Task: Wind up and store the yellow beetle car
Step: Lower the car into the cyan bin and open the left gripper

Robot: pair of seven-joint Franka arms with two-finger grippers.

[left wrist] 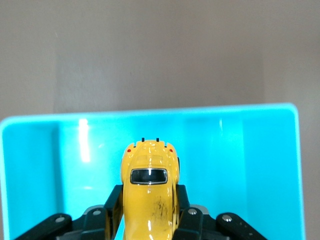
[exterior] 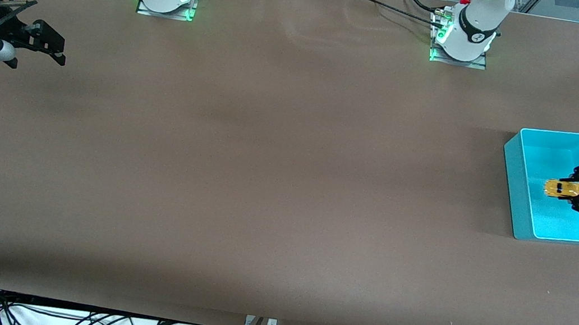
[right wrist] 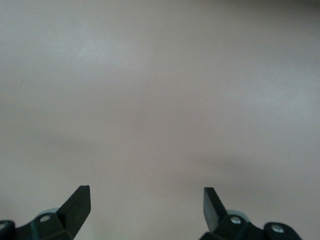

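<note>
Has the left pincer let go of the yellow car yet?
No, the left pincer is shut on the yellow car over the turquoise bin.

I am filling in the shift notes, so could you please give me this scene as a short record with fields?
Held item: yellow beetle car, clamped by its sides
Left gripper: shut on the car, over the turquoise bin
Car contact: up in the air, not resting in the bin
Bin location: on the brown table, at the left arm's end
Bin contents: nothing seen lying inside
Right gripper: open, holding nothing, waiting over bare table at the right arm's end
</note>
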